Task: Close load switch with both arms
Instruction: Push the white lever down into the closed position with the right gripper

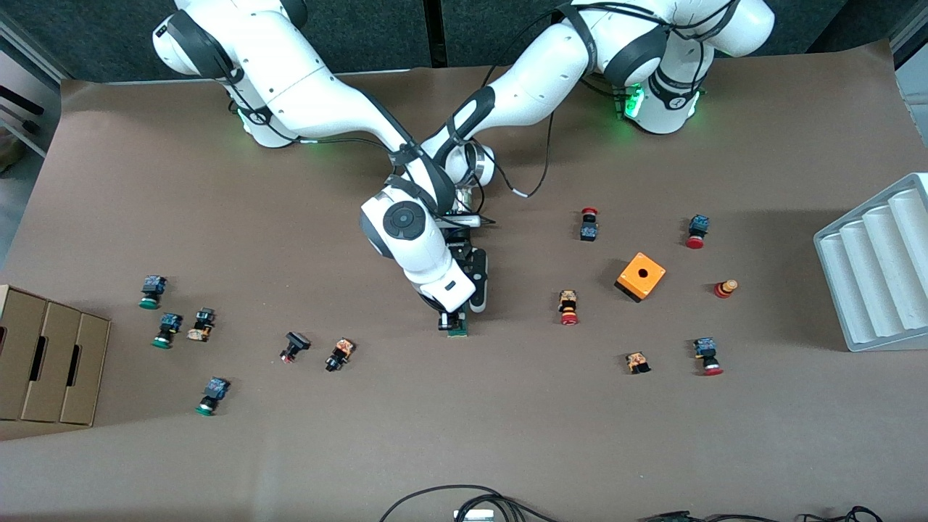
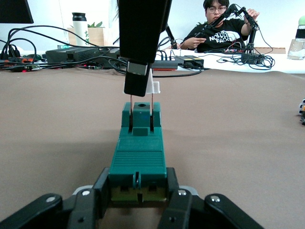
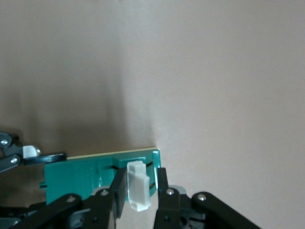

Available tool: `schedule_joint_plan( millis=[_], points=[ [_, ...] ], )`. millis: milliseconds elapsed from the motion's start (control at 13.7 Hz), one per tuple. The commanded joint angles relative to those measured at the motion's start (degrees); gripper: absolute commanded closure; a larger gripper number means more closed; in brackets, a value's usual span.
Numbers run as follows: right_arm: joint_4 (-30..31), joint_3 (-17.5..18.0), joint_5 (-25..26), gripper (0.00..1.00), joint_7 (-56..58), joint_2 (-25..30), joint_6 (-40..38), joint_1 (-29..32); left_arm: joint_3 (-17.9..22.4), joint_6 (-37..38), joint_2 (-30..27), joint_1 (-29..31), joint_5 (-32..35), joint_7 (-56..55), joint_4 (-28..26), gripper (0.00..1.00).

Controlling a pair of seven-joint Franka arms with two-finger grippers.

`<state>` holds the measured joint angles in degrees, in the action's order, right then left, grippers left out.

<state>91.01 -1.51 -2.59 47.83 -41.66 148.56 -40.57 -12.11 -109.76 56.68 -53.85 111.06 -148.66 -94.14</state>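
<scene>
Left wrist view, left pincer (image 2: 138,191) clamping load switch (image 2: 138,157), right pincer (image 2: 141,102) pinching its white end piece (image 2: 153,86).

We see the load switch (image 1: 457,326) above the table (image 1: 507,435) (mid-table), with both grippers on it, one at each end.

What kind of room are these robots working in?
Probably a robotics lab or workshop. A brown-covered table is scattered with small push buttons, and the left wrist view shows a desk piled with cables and electronics, where a seated person handles a small control rig.
</scene>
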Motion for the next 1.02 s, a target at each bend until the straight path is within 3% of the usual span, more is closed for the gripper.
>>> schedule_joint_plan(
  millis=[0, 948],
  points=[
    [-2.42, 0.36, 0.57, 0.70, -0.19, -2.11, 1.91, 0.93, 0.33, -0.81, 2.12, -0.37, 0.73, -0.93, 1.50, 0.57],
    [-4.79, 0.36, 0.66, 0.70, -0.10, -4.22, 2.00, 1.02, 0.42, -0.81, 2.12, -0.29, 0.73, -1.02, 1.50, 0.57]
  ],
)
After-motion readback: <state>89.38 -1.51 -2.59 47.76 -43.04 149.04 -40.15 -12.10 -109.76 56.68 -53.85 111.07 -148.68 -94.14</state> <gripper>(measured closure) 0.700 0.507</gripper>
